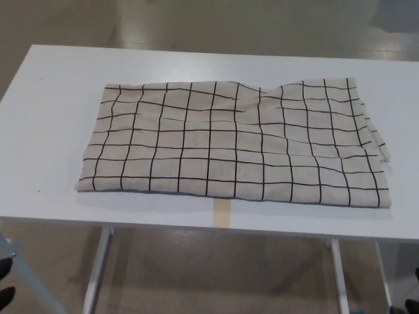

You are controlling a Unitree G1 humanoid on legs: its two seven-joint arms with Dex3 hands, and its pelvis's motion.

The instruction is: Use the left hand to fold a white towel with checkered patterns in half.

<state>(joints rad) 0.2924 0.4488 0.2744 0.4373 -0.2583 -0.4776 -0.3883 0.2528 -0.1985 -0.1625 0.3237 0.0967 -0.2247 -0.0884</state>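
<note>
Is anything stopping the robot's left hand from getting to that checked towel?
Probably not. The towel lies spread on the white table with nothing on or beside it. The left hand barely shows at the lower left edge, below the tabletop.

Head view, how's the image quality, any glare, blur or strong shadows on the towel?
Head view: soft, even light; the towel is sharp enough to follow every grid line, with only a thin shadow under its near edge. The white table looks bright but not blown out. No obvious motion blur.

Black tips of left hand point(6, 280) and right hand point(412, 306) at bottom corners.
</note>
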